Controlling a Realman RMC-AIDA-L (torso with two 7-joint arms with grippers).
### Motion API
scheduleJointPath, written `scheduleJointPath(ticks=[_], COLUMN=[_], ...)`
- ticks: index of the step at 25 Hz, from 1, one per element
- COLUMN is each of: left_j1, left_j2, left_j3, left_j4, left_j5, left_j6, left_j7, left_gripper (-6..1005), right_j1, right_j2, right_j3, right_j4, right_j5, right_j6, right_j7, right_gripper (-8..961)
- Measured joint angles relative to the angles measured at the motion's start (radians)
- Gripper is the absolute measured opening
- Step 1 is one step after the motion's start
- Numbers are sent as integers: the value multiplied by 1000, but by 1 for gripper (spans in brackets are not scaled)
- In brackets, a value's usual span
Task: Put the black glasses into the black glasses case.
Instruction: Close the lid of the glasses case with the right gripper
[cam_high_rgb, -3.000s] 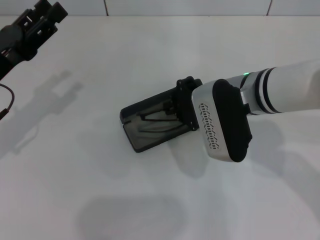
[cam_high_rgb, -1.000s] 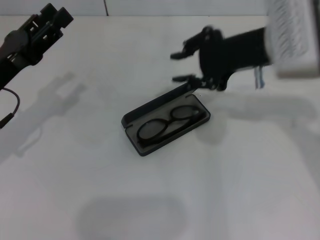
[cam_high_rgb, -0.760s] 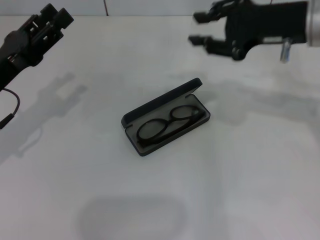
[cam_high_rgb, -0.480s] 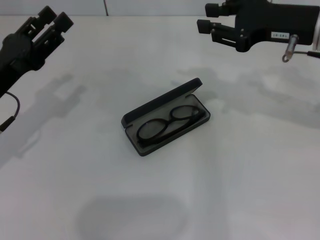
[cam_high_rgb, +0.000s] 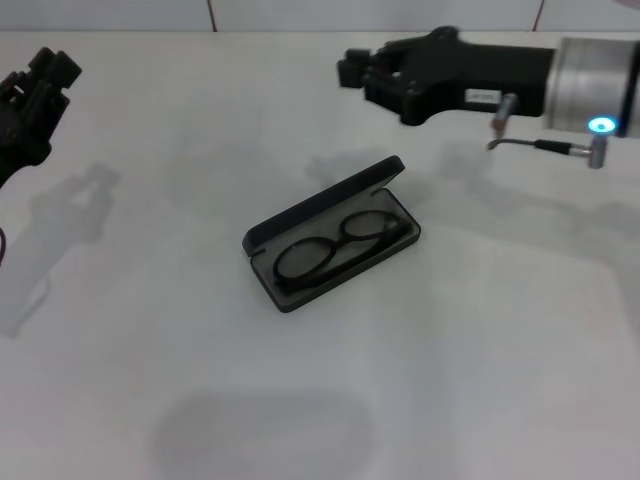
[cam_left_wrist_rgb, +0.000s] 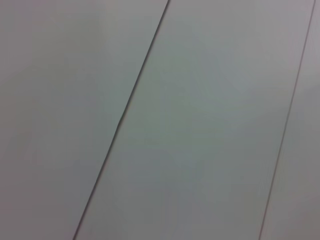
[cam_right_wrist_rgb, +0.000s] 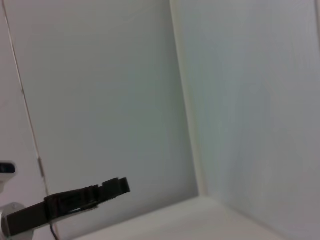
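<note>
Head view check: spotting the black glasses (cam_high_rgb: 335, 250) lying flat inside the black glasses case (cam_high_rgb: 318, 203), lid up. Looks like a drop-off, no?

>> Yep. Was right down over the case three seconds back, hiding its right end. Now hangs high and off to the far side as the right gripper (cam_high_rgb: 356, 72), well apart from the case, carrying nothing. Wide or narrow? Can't tell from this side-on angle.

Any word on the left gripper (cam_high_rgb: 45, 80)?

>> Parked way out on the opposite side, even farther from the case. Its grip is about half open. Doesn't show anything useful in the wrist views, just pale panels and a black gripper.

So done, basically?

>> Guessing so. Glasses in, nothing touching them. Only leaves shutting the lid, if that even counts.
</note>
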Motion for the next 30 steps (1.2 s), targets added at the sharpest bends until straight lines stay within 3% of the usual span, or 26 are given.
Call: scheduleJointPath(ticks=[3,6,10,12,14,18,30], left_j1=[4,4,-1,-4,-6,-8,-14], left_j2=[0,-1,-1,-1,0,1,1], left_j3=[0,0,0,3,6,7,7], left_j4=[-2,-2,-3,-3,-3,-4,-4], left_j5=[0,4,8,9,9,14,20], left_j6=[-8,-12,-21,-26,-35,-47,-55], left_j7=[6,6,6,6,7,7,7], left_gripper=[356,298,145,68,57,41,41], right_j1=[41,80,151,172,177,141,-7], right_j2=[-7,-8,-3,0,1,1,2], right_j3=[-57,-62,-69,-94,-151,-320,-520], right_j4=[0,-22,-17,3,17,-9,-132], right_j5=[-41,-181,-376,-408,-400,-348,-342], right_j6=[44,54,82,108,159,328,568], right_j7=[106,257,445,482,497,505,500], right_gripper=[121,109,67,34,17,17,18])
